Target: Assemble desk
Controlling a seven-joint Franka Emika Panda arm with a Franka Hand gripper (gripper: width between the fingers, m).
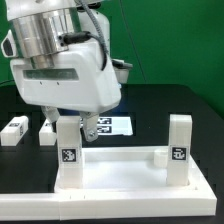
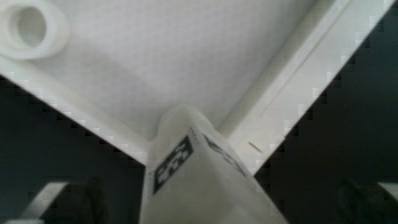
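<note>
Loose leg (image 1: 10,131) and second loose leg (image 1: 46,131) lie on the black worktop (image 1: 150,105) at the exterior view's left, apart from the panel. Next along, left leg (image 1: 68,146) stands upright on the panel's near corner with the claw (image 2: 217,202) right over it. In the wrist view the fingers (image 2: 75,200) are spread either side of that leg, not touching: claw apart, holding nothing. Marker board (image 1: 112,125) lies behind. Panel (image 1: 125,172) lies flat, rim up, with an empty socket (image 2: 27,30) in the wrist view. Right leg (image 1: 179,150) stands upright at the other near corner. Handling guess: the legs look like light, stiff, smooth plastic and could slip, so grip across the flat sides at mid-height. The panel looks rigid and too wide to pinch, so nudge it by the rim.
</note>
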